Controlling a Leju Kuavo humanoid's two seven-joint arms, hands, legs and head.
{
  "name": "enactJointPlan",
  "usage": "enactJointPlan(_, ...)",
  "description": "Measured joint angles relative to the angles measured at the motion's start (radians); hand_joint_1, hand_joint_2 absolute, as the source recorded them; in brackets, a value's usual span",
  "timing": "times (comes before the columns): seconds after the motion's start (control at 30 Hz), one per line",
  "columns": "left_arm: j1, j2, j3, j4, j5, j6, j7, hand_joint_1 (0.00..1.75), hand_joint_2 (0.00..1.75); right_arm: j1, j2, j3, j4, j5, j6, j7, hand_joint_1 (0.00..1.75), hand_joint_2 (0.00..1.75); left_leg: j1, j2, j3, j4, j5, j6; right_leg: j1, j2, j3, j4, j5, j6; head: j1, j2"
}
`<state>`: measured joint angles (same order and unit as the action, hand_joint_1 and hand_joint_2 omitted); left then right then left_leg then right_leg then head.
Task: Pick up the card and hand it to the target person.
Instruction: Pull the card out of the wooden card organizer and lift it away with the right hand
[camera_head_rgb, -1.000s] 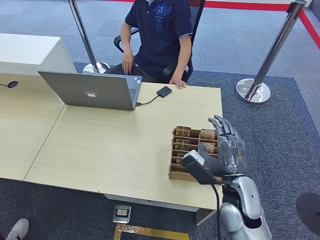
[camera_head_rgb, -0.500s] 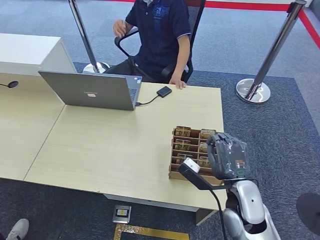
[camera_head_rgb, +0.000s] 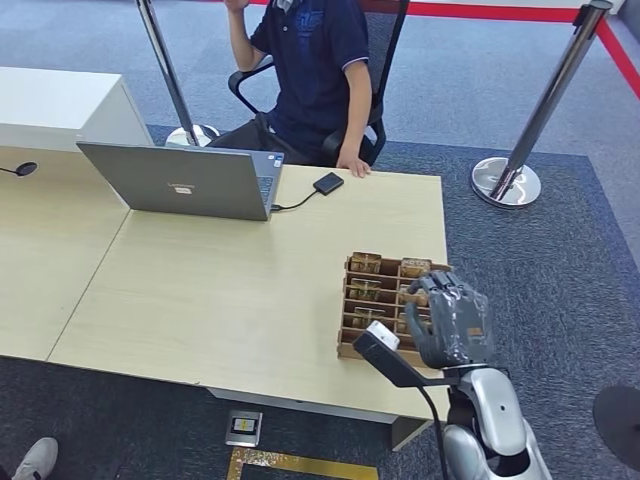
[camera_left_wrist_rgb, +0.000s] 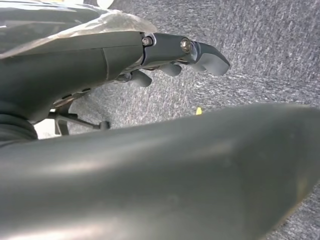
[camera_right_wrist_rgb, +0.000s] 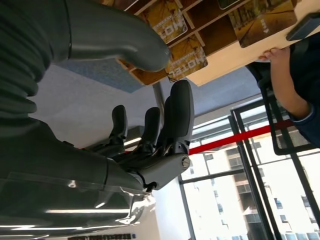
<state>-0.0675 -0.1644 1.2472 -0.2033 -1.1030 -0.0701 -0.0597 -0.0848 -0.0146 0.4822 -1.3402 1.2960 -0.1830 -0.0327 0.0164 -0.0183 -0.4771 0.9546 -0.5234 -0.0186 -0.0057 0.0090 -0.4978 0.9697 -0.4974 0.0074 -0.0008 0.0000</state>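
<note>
A wooden tray (camera_head_rgb: 344, 318) with slots holds several brown cards (camera_head_rgb: 365, 264) near the table's right front corner. My right hand (camera_head_rgb: 450, 320) is bent down over the tray's right side. In the right wrist view my right hand (camera_right_wrist_rgb: 166, 85) has its thumb and fingers apart, with a brown card marked HOTEL (camera_right_wrist_rgb: 187, 57) lying in the tray just past the thumb tip. Nothing is lifted from the tray. My left hand (camera_left_wrist_rgb: 181, 55) hangs over grey carpet with its fingers out and nothing in it. The person (camera_head_rgb: 321, 70) sits at the table's far side.
A grey laptop (camera_head_rgb: 185, 182) stands at the back left, cabled to a small black device (camera_head_rgb: 328, 183) beside the person's resting hand (camera_head_rgb: 355, 166). Two stanchions (camera_head_rgb: 521, 150) stand on the carpet behind. A white counter (camera_head_rgb: 60, 105) lies far left.
My right hand has come down from a raised, spread pose and now curls over the tray's right side. The person has lifted one arm from the laptop up toward the head.
</note>
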Motion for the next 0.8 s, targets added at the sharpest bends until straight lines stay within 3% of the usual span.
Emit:
enactJointPlan(0.13, 0.000, 0.000, 0.003, 0.000, 0.002, 0.002, 0.000, 0.00, 0.00, 0.000, 0.018, -0.003, 0.034, 0.003, 0.002, 0.000, 0.81, 1.75, 0.000, 0.000, 0.000, 0.000, 0.000, 0.000, 0.000, 0.000, 0.000, 0.000, 0.000, 0.000, 0.000, 0.000)
enactJointPlan(0.27, 0.000, 0.000, 0.005, 0.000, 0.003, 0.003, 0.000, 0.00, 0.00, -0.001, 0.034, -0.004, 0.070, 0.008, 0.002, 0.000, 0.92, 1.75, 0.000, 0.000, 0.000, 0.000, 0.000, 0.000, 0.000, 0.000, 0.000, 0.000, 0.000, 0.000, 0.000, 0.000)
enactJointPlan(0.57, 0.000, 0.000, 0.009, 0.000, 0.004, 0.004, 0.000, 0.00, 0.00, -0.005, 0.057, -0.028, 0.133, 0.021, -0.004, 0.002, 0.97, 1.75, 0.000, 0.000, 0.000, 0.000, 0.000, 0.000, 0.000, 0.000, 0.000, 0.000, 0.000, 0.000, 0.000, 0.000)
enactJointPlan(0.8, 0.000, 0.000, 0.009, 0.000, 0.004, 0.004, -0.001, 0.00, 0.00, -0.006, 0.062, -0.060, 0.168, 0.034, -0.010, 0.007, 0.87, 1.75, 0.000, 0.000, 0.000, 0.000, 0.000, 0.000, 0.000, 0.000, 0.000, 0.000, 0.000, 0.000, 0.000, 0.000)
